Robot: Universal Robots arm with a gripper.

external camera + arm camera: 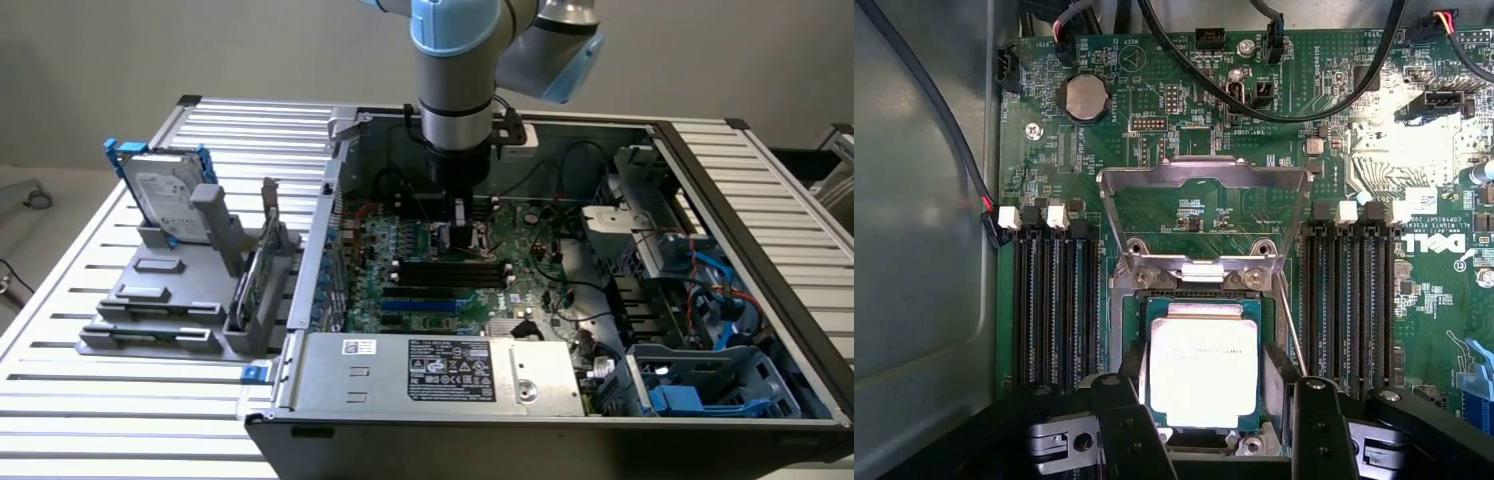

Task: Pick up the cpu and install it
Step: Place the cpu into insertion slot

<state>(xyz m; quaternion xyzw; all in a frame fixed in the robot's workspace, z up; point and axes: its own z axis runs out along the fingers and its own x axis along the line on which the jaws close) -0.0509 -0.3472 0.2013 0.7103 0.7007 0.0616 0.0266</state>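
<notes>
Arm reaches straight down into the open case (pixel 747 420); gripper (pixel 461 232) hangs low over the board (pixel 1154 70).

Jaws: partway open, one on each side of the cpu (pixel 1204 372). Fingers (pixel 1122 425) appear to press its two opposite edges, so I read this as a grip, not a hover.

Cpu: between the jaws, flat, silver top up, square to the socket beneath it. Cannot tell if it is fully seated or a touch above.

Why so: the load plate (pixel 1204 176) stands swung back just beyond the fingertips, leaving the socket free to take the chip. An edge grip keeps the top face and underside untouched.

Room: tight. Memory slots (pixel 1054 300) run outboard of both jaws, near but apart. A thin lever (pixel 1290 320) lies just beside one jaw. Black cables (pixel 1284 120) loop well beyond the plate, clear of the jaws.

Surface: case lies on a slatted metal table (pixel 134 400) — level, steady by the look.
</notes>
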